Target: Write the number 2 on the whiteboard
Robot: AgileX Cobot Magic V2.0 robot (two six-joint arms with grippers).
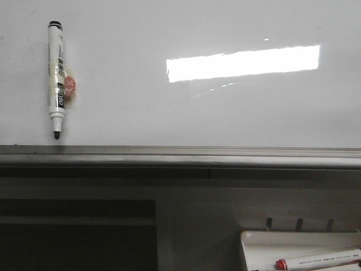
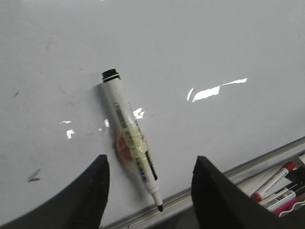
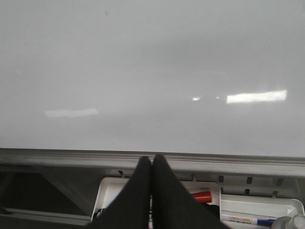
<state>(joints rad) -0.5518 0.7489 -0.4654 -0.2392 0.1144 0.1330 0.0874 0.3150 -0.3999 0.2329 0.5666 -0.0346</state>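
Observation:
The whiteboard (image 1: 186, 107) fills the front view, glossy white with a grey bottom rail (image 1: 180, 155). No number 2 shows on it. A white marker (image 1: 56, 79) with a black tip pointing down sticks to the board at the left, an orange-red piece taped behind it. In the left wrist view the marker (image 2: 131, 138) lies between my left gripper's (image 2: 150, 169) open fingers, its tip near the rail. My right gripper (image 3: 152, 160) is shut and empty, in front of the rail (image 3: 152, 160). Neither gripper shows in the front view.
A small white tray (image 1: 299, 248) hangs below the rail at the right with a red-capped marker (image 1: 318, 261) in it. The tray (image 3: 112, 188) also shows in the right wrist view, holding a red cap (image 3: 202, 196) and other markers (image 2: 274, 181).

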